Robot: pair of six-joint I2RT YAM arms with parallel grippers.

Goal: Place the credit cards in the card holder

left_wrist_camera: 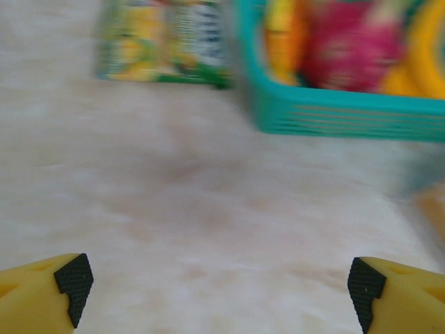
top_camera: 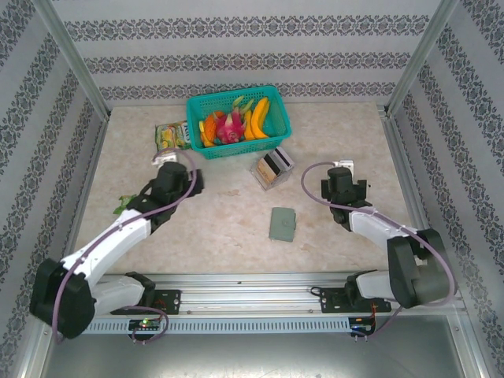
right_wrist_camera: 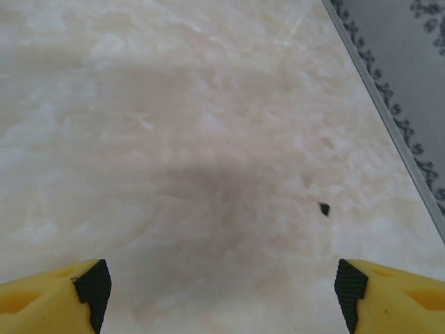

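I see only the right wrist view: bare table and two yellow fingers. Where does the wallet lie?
Observer: The wallet lies closed on the table, left of the right gripper and nearer the front edge.
Operator: And the things to put in it?
Observer: The cards stand in a small clear box beside the teal basket's front right corner.
Operator: Is the other arm busy?
Observer: No, the left gripper is open and empty, facing the snack packet.
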